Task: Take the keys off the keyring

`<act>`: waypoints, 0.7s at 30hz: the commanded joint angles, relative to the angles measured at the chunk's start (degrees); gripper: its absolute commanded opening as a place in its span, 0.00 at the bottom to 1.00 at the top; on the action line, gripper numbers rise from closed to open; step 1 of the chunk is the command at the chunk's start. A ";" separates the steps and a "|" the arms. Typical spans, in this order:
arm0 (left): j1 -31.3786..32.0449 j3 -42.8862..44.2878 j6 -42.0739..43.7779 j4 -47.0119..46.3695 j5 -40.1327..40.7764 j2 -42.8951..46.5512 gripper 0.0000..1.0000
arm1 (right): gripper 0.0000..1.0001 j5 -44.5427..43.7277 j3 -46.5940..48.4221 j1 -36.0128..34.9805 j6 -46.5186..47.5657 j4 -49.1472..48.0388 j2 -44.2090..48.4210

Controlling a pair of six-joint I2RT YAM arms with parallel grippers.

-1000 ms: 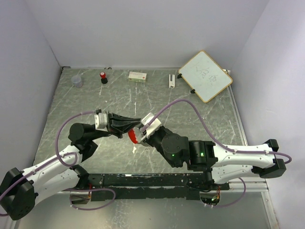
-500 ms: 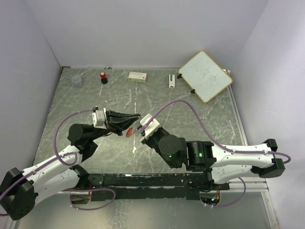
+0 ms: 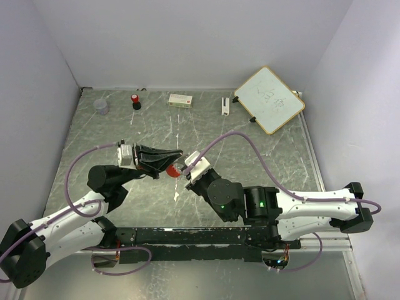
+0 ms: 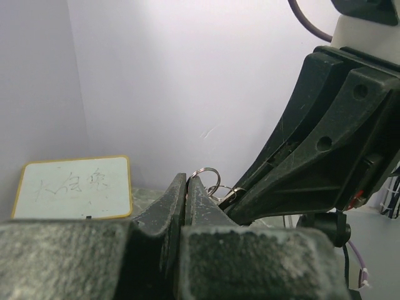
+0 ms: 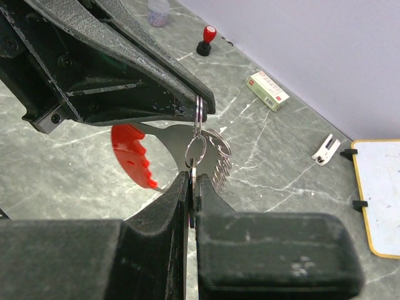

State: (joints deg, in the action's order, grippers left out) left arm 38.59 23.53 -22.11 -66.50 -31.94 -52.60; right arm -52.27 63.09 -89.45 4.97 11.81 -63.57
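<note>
In mid-air over the table's middle, my left gripper (image 3: 180,154) is shut on the keyring (image 5: 199,112), whose silver loop pokes out past its tips (image 4: 209,172). A second small ring hangs from it and carries the keys (image 5: 219,164), a fanned silver bunch with jagged edges, and a red toothed tag (image 5: 131,155). My right gripper (image 5: 192,178) comes in from below and is shut on one thin key standing edge-on between its pads. In the top view the two grippers meet tip to tip beside the red tag (image 3: 172,170).
Along the back edge stand a clear cup (image 3: 100,106), a red-capped black bottle (image 3: 135,100), a small box (image 3: 180,99) and a small white clip (image 3: 225,105). A framed whiteboard (image 3: 269,99) lies at the back right. White walls enclose the table.
Both grippers have stayed about where they were, holding the bunch. The red tag has swung round to a different angle. Both grips are unchanged.
</note>
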 commanded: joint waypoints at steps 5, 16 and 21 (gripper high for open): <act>0.16 -0.69 -5.35 -10.75 1.60 -0.04 0.07 | 0.00 -1.28 -2.27 -0.42 0.73 -3.27 0.63; 0.16 -3.55 -5.28 -4.95 7.37 3.13 0.32 | 0.00 -3.88 -2.09 -0.29 0.54 -1.49 0.11; 0.17 -6.04 -1.69 0.73 13.38 8.74 0.35 | 0.00 -5.19 -1.56 -0.37 1.09 -0.74 1.29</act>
State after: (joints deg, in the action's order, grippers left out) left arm 38.59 18.87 -26.98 -69.49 -25.26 -47.68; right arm -54.85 60.88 -89.49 5.65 10.41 -63.83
